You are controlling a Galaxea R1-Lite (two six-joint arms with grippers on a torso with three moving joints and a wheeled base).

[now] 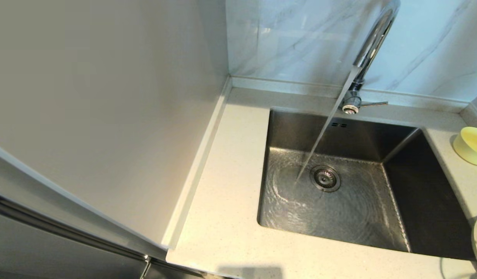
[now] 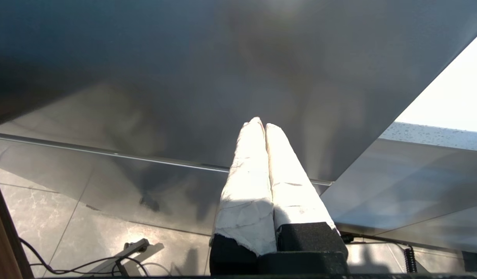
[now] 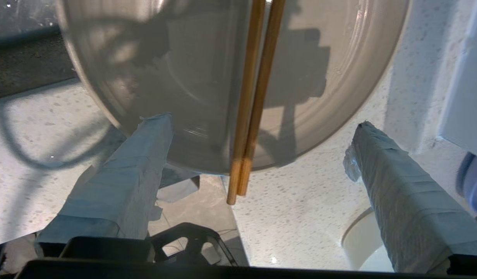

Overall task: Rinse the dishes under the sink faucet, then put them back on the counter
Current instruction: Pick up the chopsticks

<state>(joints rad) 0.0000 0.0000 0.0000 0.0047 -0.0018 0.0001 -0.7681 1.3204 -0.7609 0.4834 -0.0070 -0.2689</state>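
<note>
Wooden chopsticks lie across plate; no writing.

scene: kitchen corner, hard light

grey-veined marble wall runs behind, with a plain flat grey panel meeting it at the corner on the left. a darker glossy cabinet front with a metal edge strip sits below the panel. left wrist view shows a polished marble-look tile floor with thin grout lines, a black cable lying loose on it and a wood edge at the side. strong light, hard shadows, bright glare patch.
</note>
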